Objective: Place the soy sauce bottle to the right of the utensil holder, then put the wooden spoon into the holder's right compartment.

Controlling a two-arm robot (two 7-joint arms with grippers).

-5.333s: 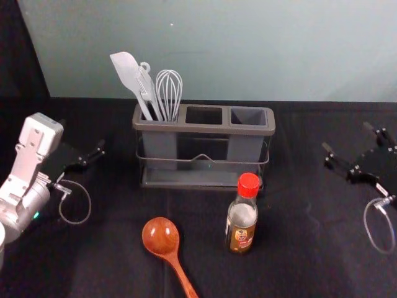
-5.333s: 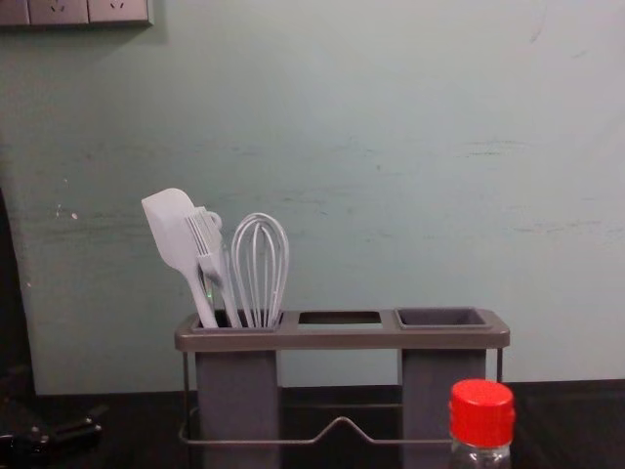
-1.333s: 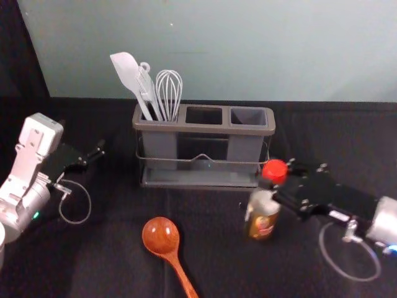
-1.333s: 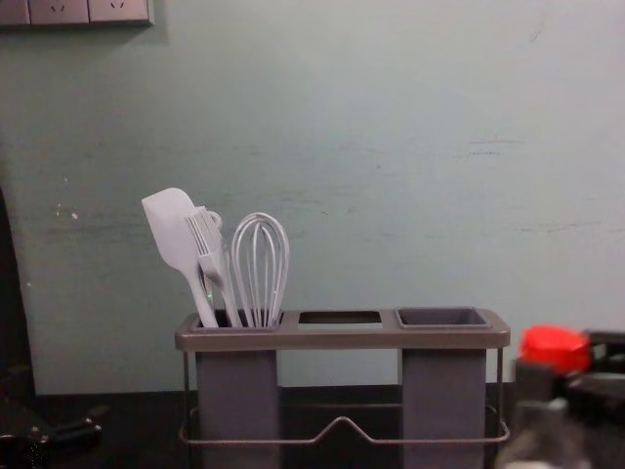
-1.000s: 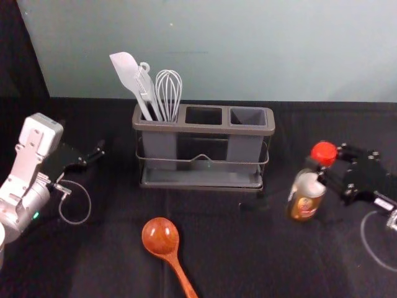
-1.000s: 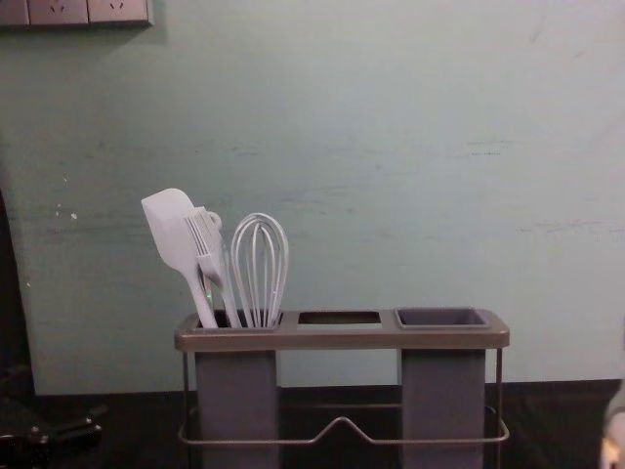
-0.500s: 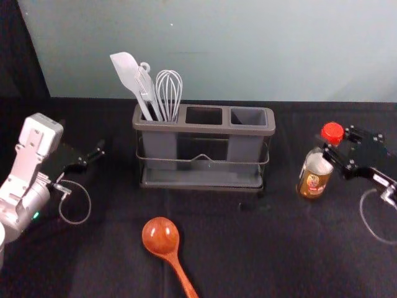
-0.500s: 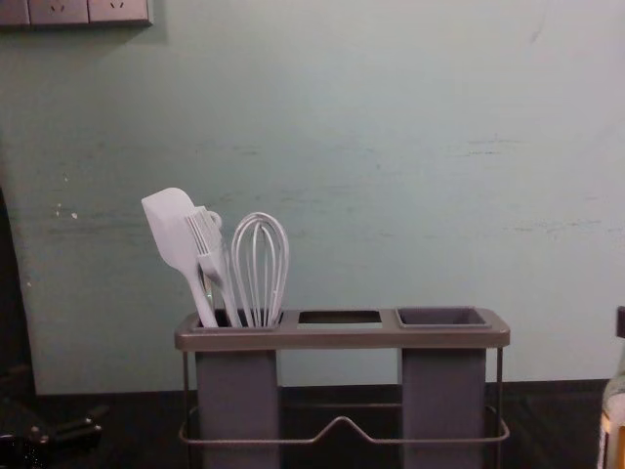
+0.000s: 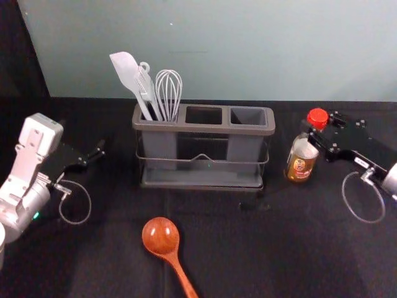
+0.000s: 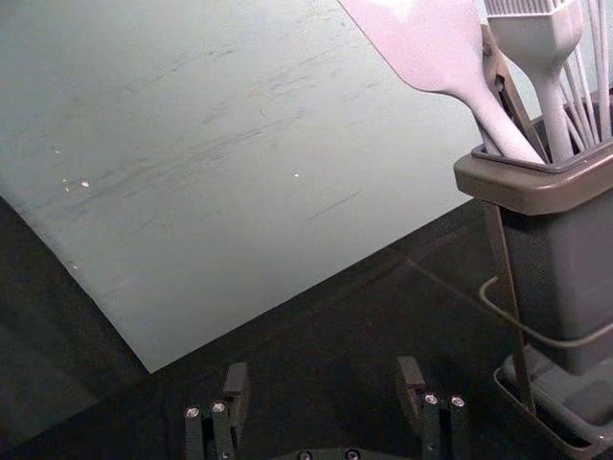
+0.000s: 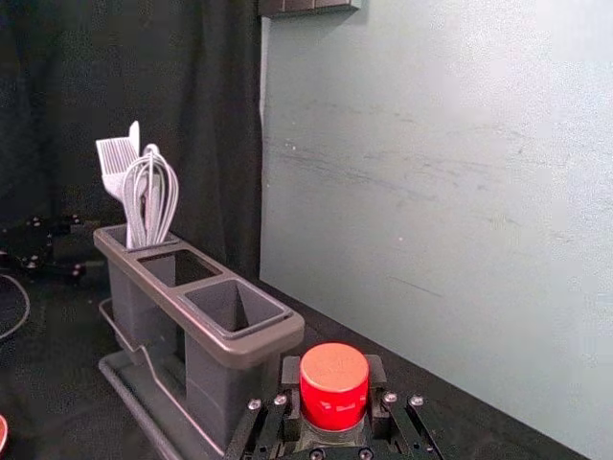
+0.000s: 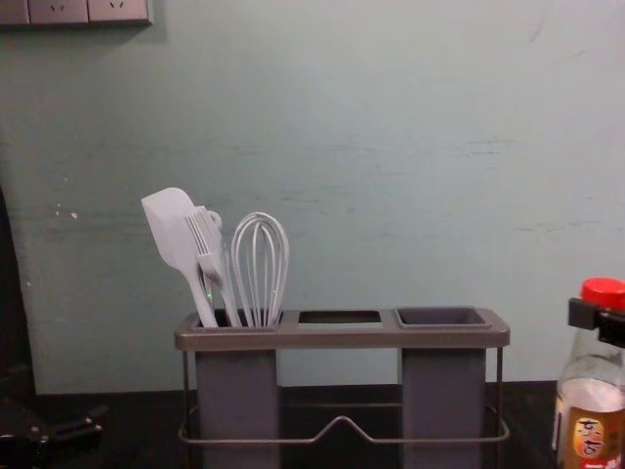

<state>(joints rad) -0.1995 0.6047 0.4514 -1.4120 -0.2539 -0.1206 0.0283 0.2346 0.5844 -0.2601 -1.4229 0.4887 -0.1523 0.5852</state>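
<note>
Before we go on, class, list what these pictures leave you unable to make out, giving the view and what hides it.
- Handle tip of the wooden spoon: head view, cut off by the bottom edge.
- Base of the soy sauce bottle: chest view, cut off by the bottom edge.
- Lower ends of the spatula and whisk: head view, hidden by the left compartment's wall.

Open table [image 9: 236,254] separates wooden spoon [image 9: 160,236] and bottle [image 9: 300,166]; at left, spatula [image 9: 126,69] and whisk [image 9: 169,93] obstruct passage above utensil holder [image 9: 205,128].
</note>
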